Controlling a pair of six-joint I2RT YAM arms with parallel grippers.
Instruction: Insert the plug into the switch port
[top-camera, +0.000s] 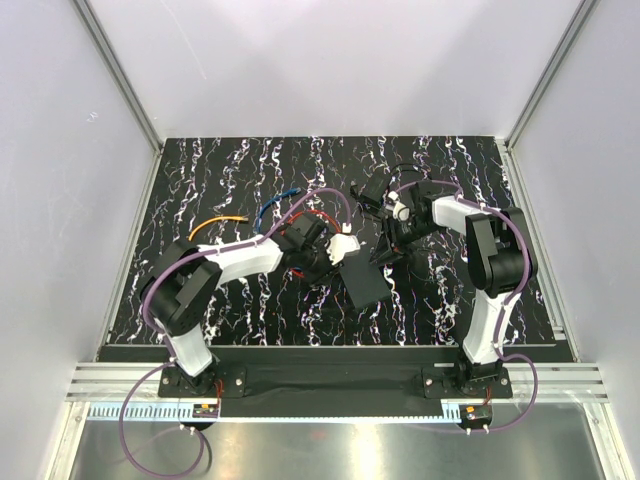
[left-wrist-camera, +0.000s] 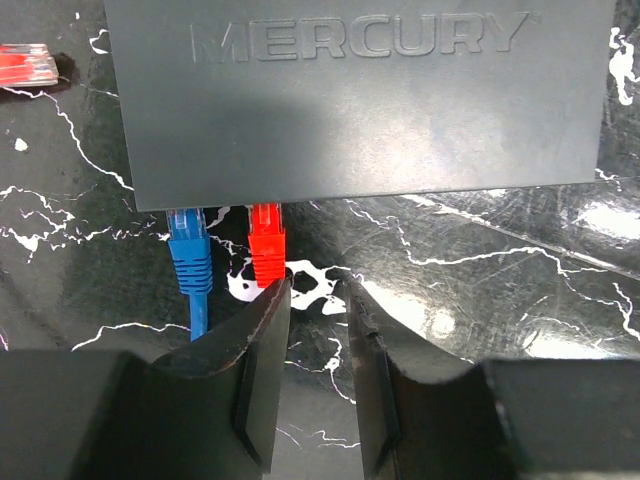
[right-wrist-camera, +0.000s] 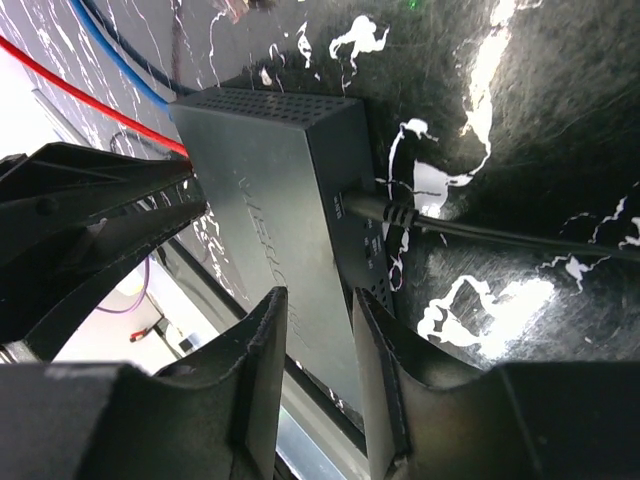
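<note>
The switch (left-wrist-camera: 360, 100) is a flat matte black box marked MERCURY, lying between the arms (top-camera: 366, 286). A blue plug (left-wrist-camera: 188, 250) and a red plug (left-wrist-camera: 265, 245) sit in ports on its long edge. My left gripper (left-wrist-camera: 318, 292) is open and empty, its left fingertip just below the red plug. In the right wrist view a black round plug (right-wrist-camera: 375, 210) with a black cord sits in a port on the switch's (right-wrist-camera: 270, 170) other long edge. My right gripper (right-wrist-camera: 318, 300) is open and empty, close over that side of the box.
Orange (top-camera: 220, 222), blue (top-camera: 276, 206) and red (top-camera: 320, 216) cables lie behind the left arm. A small black adapter lump (top-camera: 372, 190) with its thin cord lies at the back, near the right arm. The left gripper's body (right-wrist-camera: 90, 210) stands at the switch's other side.
</note>
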